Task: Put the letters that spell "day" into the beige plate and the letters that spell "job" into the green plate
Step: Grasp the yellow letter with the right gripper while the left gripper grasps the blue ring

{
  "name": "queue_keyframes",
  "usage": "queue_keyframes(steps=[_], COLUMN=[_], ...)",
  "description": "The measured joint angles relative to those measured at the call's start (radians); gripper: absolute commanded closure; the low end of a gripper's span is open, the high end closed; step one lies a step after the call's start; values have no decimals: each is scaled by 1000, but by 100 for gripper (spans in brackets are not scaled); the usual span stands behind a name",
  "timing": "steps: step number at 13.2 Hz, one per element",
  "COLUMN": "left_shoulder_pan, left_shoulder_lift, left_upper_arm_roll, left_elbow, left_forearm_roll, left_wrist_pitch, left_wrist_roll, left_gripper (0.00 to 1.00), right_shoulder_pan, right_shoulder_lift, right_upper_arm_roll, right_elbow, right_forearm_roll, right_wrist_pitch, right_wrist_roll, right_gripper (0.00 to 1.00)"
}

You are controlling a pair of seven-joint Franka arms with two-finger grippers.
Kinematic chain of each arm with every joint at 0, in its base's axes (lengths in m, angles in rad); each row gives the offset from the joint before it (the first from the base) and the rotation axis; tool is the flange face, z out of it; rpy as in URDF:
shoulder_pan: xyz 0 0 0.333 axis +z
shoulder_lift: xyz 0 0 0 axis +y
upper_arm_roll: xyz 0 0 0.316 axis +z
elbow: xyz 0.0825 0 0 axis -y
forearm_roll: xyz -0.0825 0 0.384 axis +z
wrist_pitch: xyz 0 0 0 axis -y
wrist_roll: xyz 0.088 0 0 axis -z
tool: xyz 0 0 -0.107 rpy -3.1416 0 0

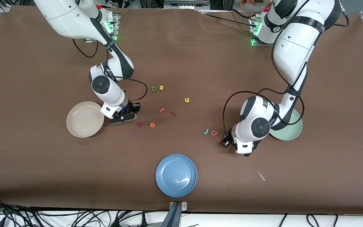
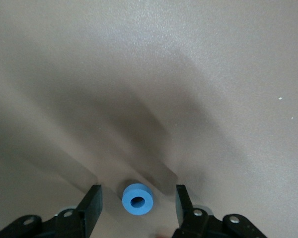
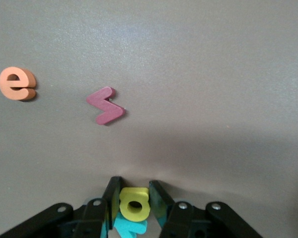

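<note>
1. The right hand (image 3: 134,198) is low at the desk (image 1: 43,164), just beside the beige plate (image 1: 85,119), toward the right arm's end. Its fingers are clenched on the yellow letter (image 3: 134,204), which stands between them. A teal letter (image 3: 130,227) lies directly against the yellow one, close to the fingers; whether it is also gripped cannot be told.
2. The left hand (image 2: 137,201) is low over the desk beside the green plate (image 1: 290,132). Its fingers stand apart on both sides of the blue "o" (image 2: 137,199) without touching it, so it is released. The ring lies flat on the desk.
3. The beige plate holds no letter, and no letter shows in the visible part of the green plate, which the left arm partly covers.
4. The teal "j" (image 1: 206,131) and the salmon-red letter (image 1: 214,133) lie side by side on the desk, near the left hand.
5. The dark green letter (image 1: 153,88) lies beside the yellow "s" (image 1: 161,87), farther from the front camera than the other letters.
6. The orange "e" (image 3: 18,84) and a dark red letter (image 3: 105,105) lie near the right hand.
</note>
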Motion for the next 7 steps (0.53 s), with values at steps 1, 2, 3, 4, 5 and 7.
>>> queue_keyframes(steps=[1,2,3,4,5,7], left_shoulder_pan=[0,0,-1,-1,-2,-4], left_shoulder_lift=[0,0,0,0,1,1], left_upper_arm_roll=[0,0,0,0,-1,-1], left_elbow=[0,0,0,0,0,0], left_forearm_roll=[0,0,0,0,0,0], left_wrist_pitch=[0,0,0,0,0,0], left_wrist_roll=[0,0,0,0,0,0], left_gripper=[35,40,47,52,53,56], right_shoulder_pan=[0,0,0,0,-1,-12], right_shoulder_lift=[0,-1,-2,-6,-14,-49], right_upper_arm_roll=[0,0,0,-1,-2,-9], right_elbow=[0,0,1,1,4,10], right_forearm_roll=[0,-1,-3,-5,-6,-7], right_wrist_pitch=[0,-1,-4,-12,-31,-94], right_wrist_roll=[0,-1,-2,-5,-11,-55], right_gripper=[77,77,77,77,77,77])
